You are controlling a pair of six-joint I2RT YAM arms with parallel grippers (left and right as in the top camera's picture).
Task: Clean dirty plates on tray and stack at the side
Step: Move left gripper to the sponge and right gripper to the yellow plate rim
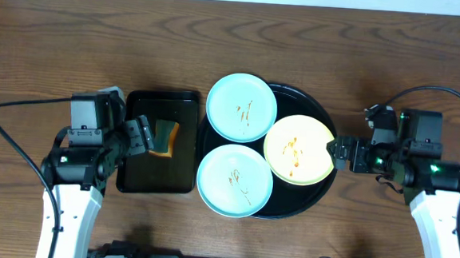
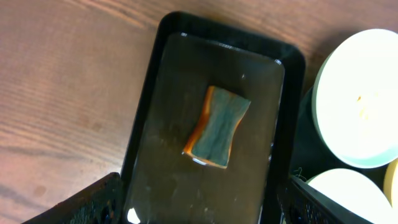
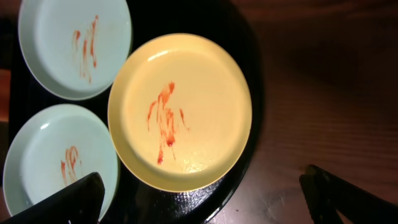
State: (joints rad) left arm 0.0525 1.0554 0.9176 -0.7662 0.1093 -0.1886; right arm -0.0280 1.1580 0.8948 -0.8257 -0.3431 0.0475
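1. Left of the tray (image 1: 321, 110): our left gripper (image 1: 139, 134) hovers wide open, camera looking down on the sponge (image 2: 217, 127) in the rectangular tray (image 2: 142, 130). We'd drop straight down and pinch the sponge's narrow waist.
2. On the tray: far mint plate (image 1: 242, 107), near mint plate (image 1: 235, 180) and yellow plate (image 1: 298, 149) are all sauce-streaked, none stacked.
3. At the tray's right rim: our right gripper (image 1: 343, 153) is wide open, empty, and points at the yellow plate.

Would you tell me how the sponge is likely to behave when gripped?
The sponge looks soft and waisted, so it will probably squash rather than resist. It seems light for its size. The small tray under it glistens as if wet, so it may be soggy and slippery.
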